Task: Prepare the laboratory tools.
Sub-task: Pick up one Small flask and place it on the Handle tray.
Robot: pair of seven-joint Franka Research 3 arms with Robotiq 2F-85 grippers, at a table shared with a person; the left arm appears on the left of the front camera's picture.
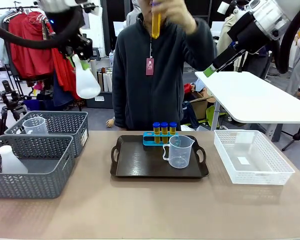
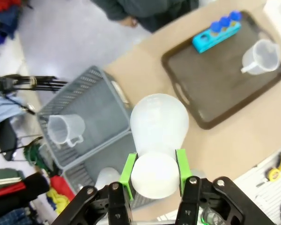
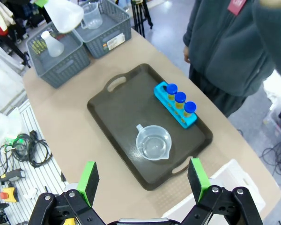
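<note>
Now, your left gripper (image 2: 154,172) pinches the white translucent conical plastic flask (image 2: 159,124) by its neck, high toward the left edge of the desk (image 1: 140,212); it is likely light and slippery, so the neck suits, and your right gripper (image 3: 144,180) gapes empty.

flask (image 2: 159,124) wht | rack (image 1: 148,139) blue | tray (image 1: 140,161) brown | baskets (image 1: 30,181) grey mesh
</note>
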